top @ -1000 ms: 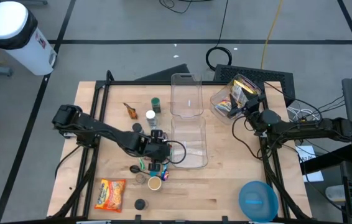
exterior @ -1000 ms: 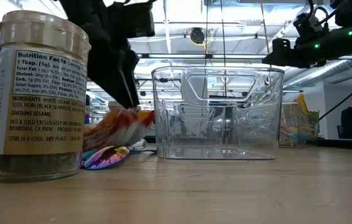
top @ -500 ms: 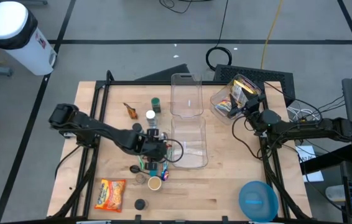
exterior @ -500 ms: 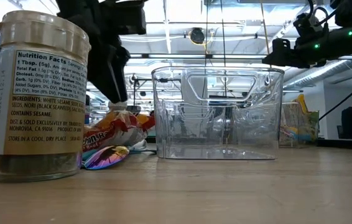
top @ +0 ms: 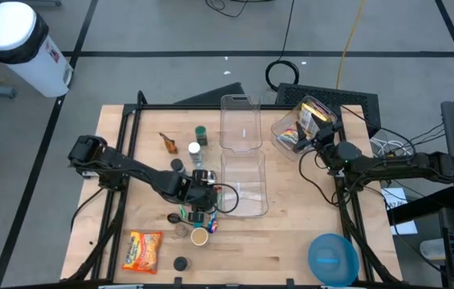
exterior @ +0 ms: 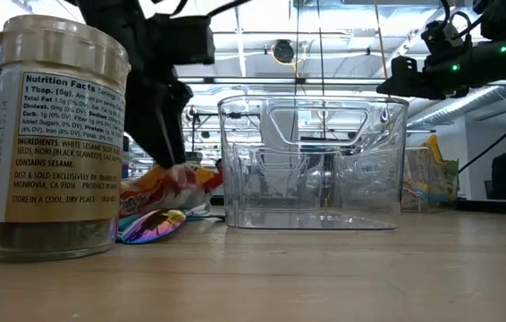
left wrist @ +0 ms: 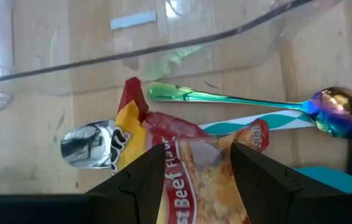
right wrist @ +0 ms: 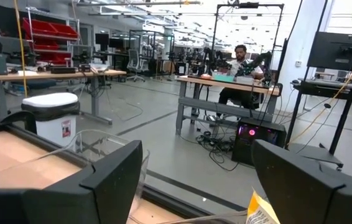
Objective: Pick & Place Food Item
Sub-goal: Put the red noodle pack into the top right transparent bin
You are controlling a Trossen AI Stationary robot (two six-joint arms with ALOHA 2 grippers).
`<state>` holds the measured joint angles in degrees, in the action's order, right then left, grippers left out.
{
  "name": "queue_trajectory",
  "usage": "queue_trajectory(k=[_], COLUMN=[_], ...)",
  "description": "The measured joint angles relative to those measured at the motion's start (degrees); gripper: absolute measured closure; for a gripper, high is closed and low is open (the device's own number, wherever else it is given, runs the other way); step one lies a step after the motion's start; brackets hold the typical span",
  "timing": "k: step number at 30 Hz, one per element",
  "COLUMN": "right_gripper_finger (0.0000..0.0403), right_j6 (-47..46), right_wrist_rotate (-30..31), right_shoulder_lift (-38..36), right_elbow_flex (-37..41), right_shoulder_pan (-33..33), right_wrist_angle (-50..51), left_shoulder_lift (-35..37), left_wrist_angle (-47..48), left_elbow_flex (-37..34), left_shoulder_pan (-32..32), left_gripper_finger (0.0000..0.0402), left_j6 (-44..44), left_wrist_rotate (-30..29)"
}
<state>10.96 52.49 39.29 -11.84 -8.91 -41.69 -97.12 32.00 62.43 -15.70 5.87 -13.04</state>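
Note:
A red and yellow food packet [left wrist: 194,168] with "Beef" printed on it lies beside the clear container [top: 243,186] at mid-table. In the low view the packet [exterior: 174,185] is seen just left of that container [exterior: 311,161]. My left gripper [left wrist: 198,186] points steeply down and is part open over the packet; it also shows in the high view [top: 200,207]. My right gripper [right wrist: 213,186] hangs open in the air at the table's far right [top: 323,143], with nothing between its fingers. My left gripper holds its two fingers apart at the packet's near part [left wrist: 182,174], coming from above at a steep slant. The packet's far end [left wrist: 132,93] spreads out beyond the fingertips. That end lies low by the table over a striped handle [left wrist: 244,121].
A rainbow metal spoon [left wrist: 325,112] and a silver object [left wrist: 89,144] lie by the packet. A spice jar [exterior: 52,134] stands close to the low camera. An orange packet [top: 143,250], a small cup [top: 200,236], a blue bowl [top: 333,258], a second clear bin [top: 239,122] and a snack-filled bin [top: 299,128] share the table.
In the low view my left gripper has rocked a little over the packet, from slanted to more upright. The packet's end nearest the container has dipped toward the table and drawn back from it slightly. The gripper has stayed part open.

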Motion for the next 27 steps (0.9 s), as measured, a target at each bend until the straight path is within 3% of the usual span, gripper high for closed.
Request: queue_trajectory(k=[20,23,27], right_gripper_finger=[0.0110,0.0110,0.0110], right_j6=[-0.85,-0.85,-0.87], right_wrist_rotate=[0.01,0.01,0.02], right_shoulder_lift=[-0.02,-0.02,-0.02], right_elbow_flex=[0.00,0.00,0.00], right_shoulder_pan=[0.00,0.00,0.00], right_wrist_angle=[0.17,0.17,0.20], left_shoulder_lift=[-2.71,-3.07,-3.02], left_wrist_angle=[-0.08,-0.05,-0.03], left_elbow_flex=[0.00,0.00,0.00], left_shoulder_pan=[1.01,1.01,1.01], left_gripper_finger=[0.0212,0.0229,0.0281], left_j6=[0.67,0.66,0.66], left_wrist_rotate=[0.75,0.75,0.89])
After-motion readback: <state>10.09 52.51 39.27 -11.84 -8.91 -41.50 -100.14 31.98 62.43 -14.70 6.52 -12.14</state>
